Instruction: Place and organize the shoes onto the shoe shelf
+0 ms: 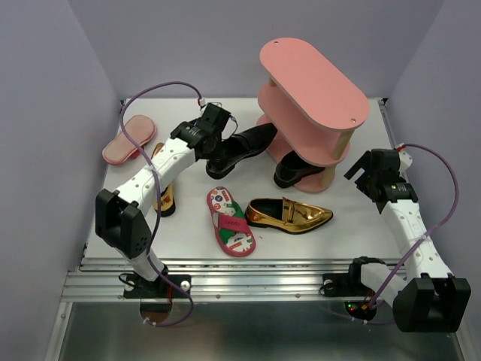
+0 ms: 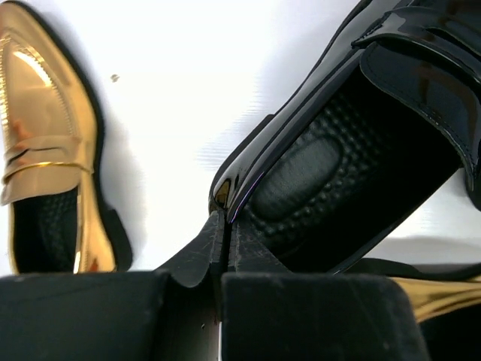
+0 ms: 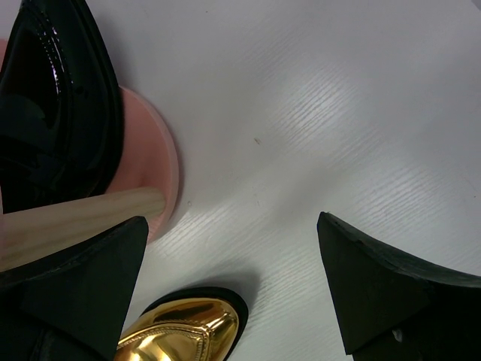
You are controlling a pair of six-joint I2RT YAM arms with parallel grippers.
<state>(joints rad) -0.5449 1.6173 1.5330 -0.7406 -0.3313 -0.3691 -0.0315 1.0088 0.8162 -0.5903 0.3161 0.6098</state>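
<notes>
The salmon-pink shoe shelf (image 1: 316,98) stands at the back right. One black loafer (image 1: 297,169) lies on its bottom board (image 3: 154,165). My left gripper (image 1: 214,143) is shut on the heel rim of the other black loafer (image 2: 353,150), whose toe points toward the shelf. A gold loafer (image 1: 289,214) lies in the middle, its toe (image 3: 188,331) just below my open right gripper (image 3: 233,278), which holds nothing. A second gold loafer (image 1: 164,197) sits partly under the left arm. A printed flip-flop (image 1: 231,222) lies face up at the front, and a pink flip-flop (image 1: 129,140) lies at the far left.
A wooden post (image 3: 75,218) of the shelf rises beside my right gripper's left finger. Purple walls close in the white table (image 1: 353,226) on the left, back and right. A metal rail (image 1: 225,282) runs along the near edge.
</notes>
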